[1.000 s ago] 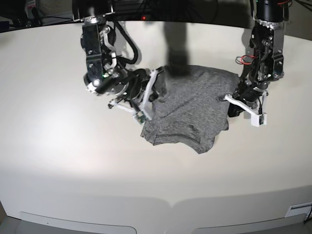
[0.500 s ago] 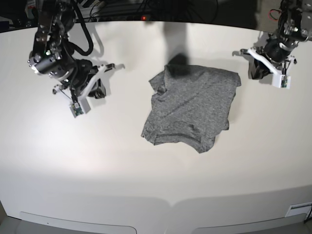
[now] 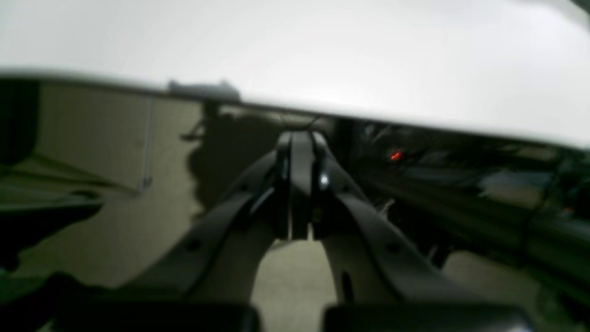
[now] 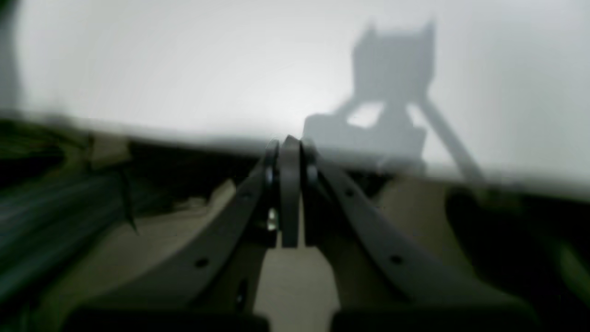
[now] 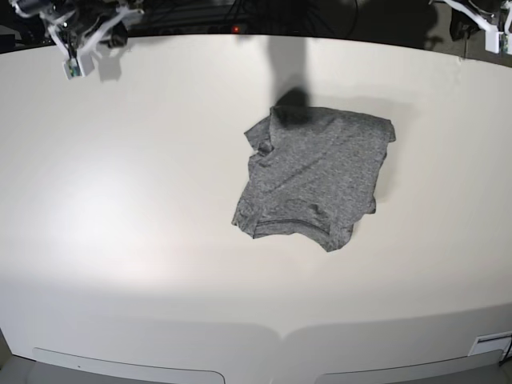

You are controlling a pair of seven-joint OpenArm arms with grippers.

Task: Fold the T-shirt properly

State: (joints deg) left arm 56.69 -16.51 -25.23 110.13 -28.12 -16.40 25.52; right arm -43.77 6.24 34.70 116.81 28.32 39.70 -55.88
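T-shirt (image 5: 316, 176) prob. well apart from hands

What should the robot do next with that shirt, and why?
Probably nothing more than park: the shirt lies folded in a compact bundle mid-table, and both grippers, left and right, are shut, empty and off at the table's far corners.

table: a broad off-white tabletop (image 5: 120, 240) with a curved far edge, filling nearly the whole base view
near edge: two shallow recessed panels (image 5: 128, 364) along the front rim
light: a soft bright patch left of centre; a dark shadow (image 5: 290, 72) falls on the far middle
far background: dark, with tangled cables (image 5: 200, 12) and a small red light (image 5: 235, 30)
floor: dull beige, blurred, seen in the wrist views (image 3: 295, 281)
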